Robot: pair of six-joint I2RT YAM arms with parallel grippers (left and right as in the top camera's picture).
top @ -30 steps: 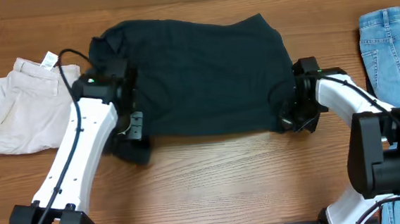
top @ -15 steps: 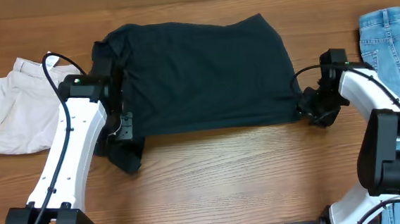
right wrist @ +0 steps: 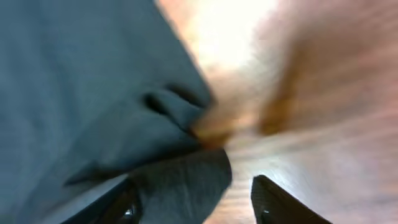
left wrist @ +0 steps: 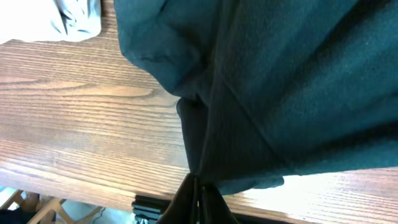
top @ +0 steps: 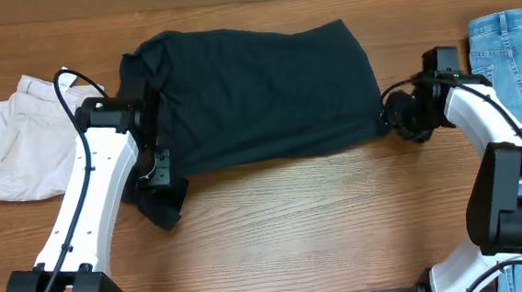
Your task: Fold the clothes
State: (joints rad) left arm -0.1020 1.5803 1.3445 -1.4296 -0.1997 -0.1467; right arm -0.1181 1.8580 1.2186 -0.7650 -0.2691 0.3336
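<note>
Mid-fold: the left tool (left wrist: pixel 198 190) is clamped on the dark T-shirt (top: pixel 266 90) corner, while the right tool (right wrist: pixel 196 194) stands apart at the opposite edge. Next, the right probably needs to pinch that edge.

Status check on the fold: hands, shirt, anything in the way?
Left hand shut on T-shirt, near-left corner. Right hand open beside its right edge. Shorts and jeans off to the sides, nothing blocking.

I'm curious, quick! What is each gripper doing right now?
Left gripper: closed, pinching the dark T-shirt.
Right gripper: open, gripping nothing.
</note>
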